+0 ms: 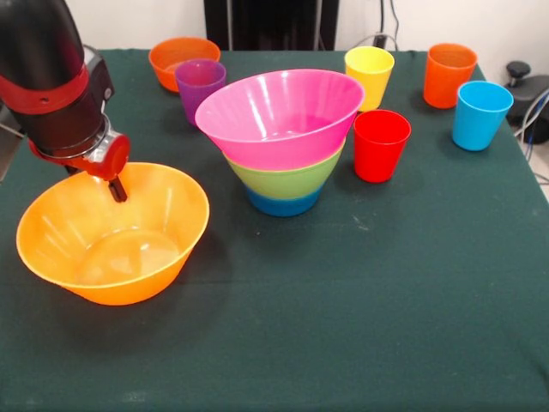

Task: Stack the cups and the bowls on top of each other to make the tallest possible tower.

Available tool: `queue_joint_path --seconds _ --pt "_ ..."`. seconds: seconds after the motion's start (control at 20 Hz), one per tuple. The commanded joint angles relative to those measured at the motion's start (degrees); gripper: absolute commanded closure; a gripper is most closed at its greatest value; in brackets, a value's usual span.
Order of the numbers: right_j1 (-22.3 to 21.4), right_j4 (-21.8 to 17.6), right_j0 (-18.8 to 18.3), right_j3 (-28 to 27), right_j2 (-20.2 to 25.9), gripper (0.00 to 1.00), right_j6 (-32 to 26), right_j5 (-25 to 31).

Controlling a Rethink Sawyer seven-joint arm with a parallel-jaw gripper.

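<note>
Orange glossy plastic bowl tilted under the red-and-black arm's gripper; pink, green and blue bowls nested mid-table.

Large orange bowl (111, 233) sits left on the green cloth-covered table (360, 326), the gripper (116, 184) at its far rim; whether the claw is open or gripping cannot be told. Behind: small orange bowl (176, 56), purple cup (200, 86). Centre: the tower (283, 142). Right: red cup (381, 144), yellow cup (371, 73), orange cup (449, 74), light blue cup (480, 114).

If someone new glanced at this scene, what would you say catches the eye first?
Probably the tower at the table's centre: a pink bowl nested on green and blue ones. Next, the large orange bowl at the picture's left, tilted, with the robot's hand reaching down at its far rim.
</note>
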Motion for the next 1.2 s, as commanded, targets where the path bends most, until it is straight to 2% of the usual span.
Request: queue_joint_path --seconds 0.05,1.2 --pt "2.28 -2.78 1.86 -0.66 5.02 0.00 -11.60 -0.89" --pt "2.59 -3.42 1.92 -0.84 5.09 0.00 -11.98 -1.06"
